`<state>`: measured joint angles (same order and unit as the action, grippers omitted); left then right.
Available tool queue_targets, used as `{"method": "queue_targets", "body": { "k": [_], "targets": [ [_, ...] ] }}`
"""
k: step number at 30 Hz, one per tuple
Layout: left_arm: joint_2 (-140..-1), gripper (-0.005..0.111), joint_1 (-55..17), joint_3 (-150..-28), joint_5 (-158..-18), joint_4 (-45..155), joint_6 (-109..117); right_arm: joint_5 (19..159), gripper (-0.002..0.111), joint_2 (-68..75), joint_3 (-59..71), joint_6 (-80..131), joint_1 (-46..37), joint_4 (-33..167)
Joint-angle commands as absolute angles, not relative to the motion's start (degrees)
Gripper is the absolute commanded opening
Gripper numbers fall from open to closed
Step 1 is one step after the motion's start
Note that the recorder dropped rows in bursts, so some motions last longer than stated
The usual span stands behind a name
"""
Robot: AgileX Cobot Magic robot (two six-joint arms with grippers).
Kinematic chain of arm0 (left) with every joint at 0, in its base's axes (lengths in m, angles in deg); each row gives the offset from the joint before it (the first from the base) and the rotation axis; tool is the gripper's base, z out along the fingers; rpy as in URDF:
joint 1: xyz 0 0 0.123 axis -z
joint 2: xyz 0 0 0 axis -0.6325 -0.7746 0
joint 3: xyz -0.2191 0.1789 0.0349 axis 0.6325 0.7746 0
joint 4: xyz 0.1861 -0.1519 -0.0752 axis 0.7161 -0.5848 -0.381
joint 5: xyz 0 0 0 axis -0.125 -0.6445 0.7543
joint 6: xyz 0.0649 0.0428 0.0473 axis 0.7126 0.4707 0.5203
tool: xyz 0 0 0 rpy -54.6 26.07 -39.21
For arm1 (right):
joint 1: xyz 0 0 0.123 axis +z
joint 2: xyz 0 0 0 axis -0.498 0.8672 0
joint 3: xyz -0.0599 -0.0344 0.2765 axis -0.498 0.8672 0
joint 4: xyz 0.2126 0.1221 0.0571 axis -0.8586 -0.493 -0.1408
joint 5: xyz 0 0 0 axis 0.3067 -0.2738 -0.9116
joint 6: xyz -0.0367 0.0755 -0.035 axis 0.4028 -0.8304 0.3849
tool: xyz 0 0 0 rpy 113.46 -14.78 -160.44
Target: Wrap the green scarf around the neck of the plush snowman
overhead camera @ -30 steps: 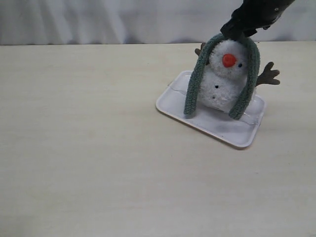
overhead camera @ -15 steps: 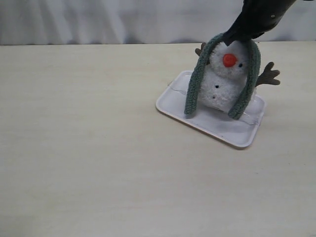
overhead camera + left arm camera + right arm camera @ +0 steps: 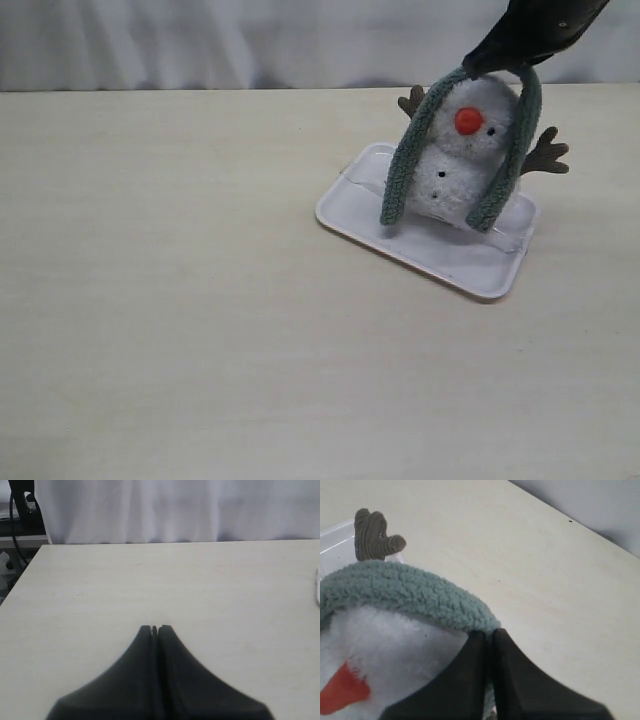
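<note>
Exterior view is showing the bare pale surface (image 3: 200, 320) nearest the camera. Farther back, on the right half, a white tray (image 3: 450, 262) is sitting on it. The plush snowman (image 3: 452, 178) is standing in that tray and facing forward, with one brown twig arm (image 3: 548, 155) sticking out to the right.

The green scarf (image 3: 403, 170) is not lying at the snowman's neck (image 3: 452, 150). It is arching over the crown of the head, its long axis running side to side. Both ends are hanging down past the body, one on each flank, to about the tray floor.

Just above the head, the right tool (image 3: 490, 70) is pressing its jaws together on the scarf's middle. The right wrist view is showing the dark fingertips (image 3: 479, 639) meeting at the fleece's edge. They are probably catching fleece alone, though a little head plush may be caught too. Behind everything a pale curtain (image 3: 250, 40) is hanging.

The left tool (image 3: 155, 628) is hovering over bare surface well apart from the snowman, its jaws closed on nothing.

The neck is lying below the gripped loop, so the coming move is likely depending on carrying the scarf's middle down behind the head to that crease. The right arm is much the nearer one for it.
</note>
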<state>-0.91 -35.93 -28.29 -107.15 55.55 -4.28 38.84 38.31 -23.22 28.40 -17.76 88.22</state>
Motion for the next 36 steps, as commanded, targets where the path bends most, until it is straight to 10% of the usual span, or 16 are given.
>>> {"method": "queue_targets", "body": {
  "k": [1, 24, 36],
  "targets": [
    [-0.76, 0.0, -36.2, -28.15, -106.49, 55.46, -4.61, 40.56, 0.004, 38.25, -23.22, 26.67, -17.75, 88.93],
    [-0.76, 0.0, -36.2, -28.15, -106.37, 55.46, -4.61, 41.62, 0.005, 42.55, -19.77, 22.86, -18.43, 92.77],
    [-0.76, 0.0, -36.2, -28.15, -106.37, 55.46, -4.61, 41.62, 0.047, 35.59, -20.01, 24.28, -18.43, 85.84]
  ]
}}
